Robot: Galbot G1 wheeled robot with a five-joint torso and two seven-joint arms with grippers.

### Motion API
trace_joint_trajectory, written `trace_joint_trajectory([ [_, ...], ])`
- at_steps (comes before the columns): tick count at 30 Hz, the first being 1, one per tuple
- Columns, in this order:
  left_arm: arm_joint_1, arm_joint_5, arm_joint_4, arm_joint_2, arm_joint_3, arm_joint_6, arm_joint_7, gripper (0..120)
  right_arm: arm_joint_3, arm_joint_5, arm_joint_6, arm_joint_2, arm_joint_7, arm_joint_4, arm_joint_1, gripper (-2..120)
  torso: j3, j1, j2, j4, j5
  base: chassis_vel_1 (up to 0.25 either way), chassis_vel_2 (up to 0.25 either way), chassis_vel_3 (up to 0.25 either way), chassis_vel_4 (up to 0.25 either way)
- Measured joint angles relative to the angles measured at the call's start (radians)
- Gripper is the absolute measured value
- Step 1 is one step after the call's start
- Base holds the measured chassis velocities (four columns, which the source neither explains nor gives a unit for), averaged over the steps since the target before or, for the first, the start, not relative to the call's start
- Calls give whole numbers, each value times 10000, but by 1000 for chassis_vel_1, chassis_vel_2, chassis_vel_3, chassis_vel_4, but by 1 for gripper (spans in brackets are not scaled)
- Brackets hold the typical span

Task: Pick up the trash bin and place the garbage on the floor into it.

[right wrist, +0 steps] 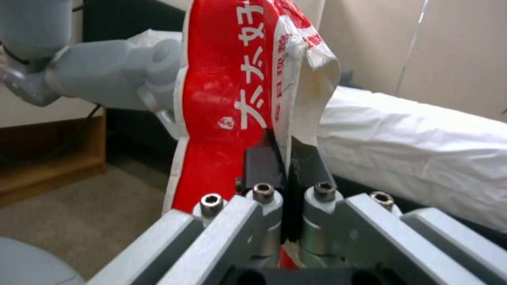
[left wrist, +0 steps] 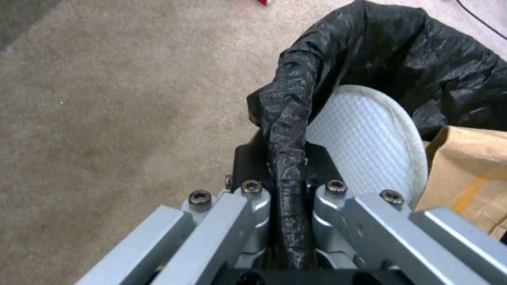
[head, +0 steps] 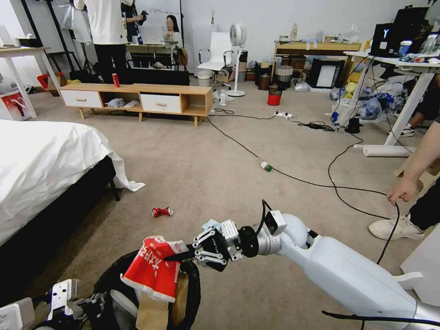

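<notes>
The black mesh trash bin point(head: 192, 293) with its black liner point(left wrist: 401, 59) hangs at the lower left. My left gripper point(left wrist: 285, 158) is shut on its rim point(left wrist: 288, 118). Inside it are a brown paper bag point(left wrist: 470, 166) and a white round pad point(left wrist: 364, 138). Over the bin's opening, my right gripper point(head: 183, 256) is shut on the red-white snack packet point(head: 153, 270), also seen as the packet point(right wrist: 232, 79) close up. On the floor lie a crushed red can point(head: 162, 211), a pale-blue tissue point(head: 211, 224) and a green-capped bottle point(head: 265, 166).
A white-sheeted bed point(head: 41, 160) stands at the left. Black cables point(head: 321, 183) cross the carpet, and a person's hand point(head: 403, 190) holds one at the right. A low wooden cabinet point(head: 137, 98) carries an upright red can point(head: 115, 80). A red-and-black bin point(head: 274, 96) stands far back.
</notes>
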Motion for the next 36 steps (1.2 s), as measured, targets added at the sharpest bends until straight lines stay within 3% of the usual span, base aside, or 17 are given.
trace_joint_trajectory([
  [23,212,-197,0,7,166,0,-68,4,-1166,-1117,107,380,148,-803,541,0,0,0,0,0,0,0,0,0,0],
  [26,253,-402,0,76,66,0,-184,4,-1235,-1744,290,381,141,-969,678,16,0,0,0,0,-1,0,0,0,0],
  [29,272,-451,0,104,30,0,-208,4,-1239,-1803,307,360,132,-976,696,20,0,0,1,-1,-1,0,0,0,0],
  [31,332,-495,0,116,11,0,-254,4,-1240,-1959,317,327,151,-1015,701,34,0,0,1,-1,-1,0,0,0,0],
  [35,371,-516,0,97,36,0,-285,4,-1240,-2232,355,347,245,-1119,700,44,0,0,1,-1,-1,0,0,0,0],
  [36,394,-524,-1,96,41,0,-297,4,-1249,-2400,422,370,267,-1211,700,51,0,0,1,0,0,0,0,0,0],
])
